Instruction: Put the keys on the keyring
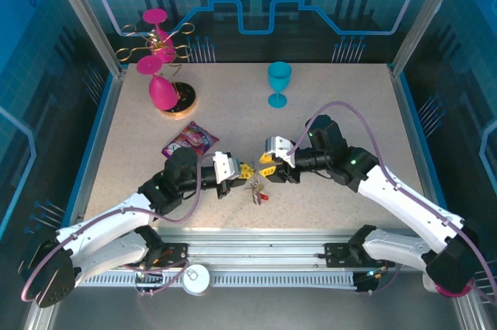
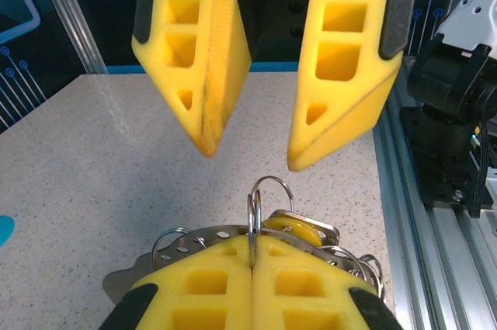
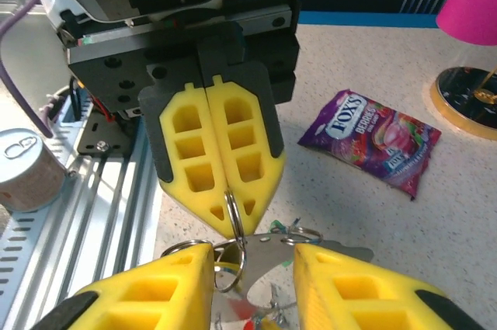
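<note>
1. Nearest, well on my base side of the blue goblet (image 1: 279, 81), the keys (image 1: 255, 188) sit bunched just beneath both pincers.
2. My left gripper (image 2: 252, 246) is clamped fully on the keyring (image 2: 269, 190), standing it upright, I judge to steady it for threading.
3. Facing it, closer to the goblet, my right gripper (image 2: 248, 158) stands parted, gripping nothing, apparently ready to take a key.
</note>
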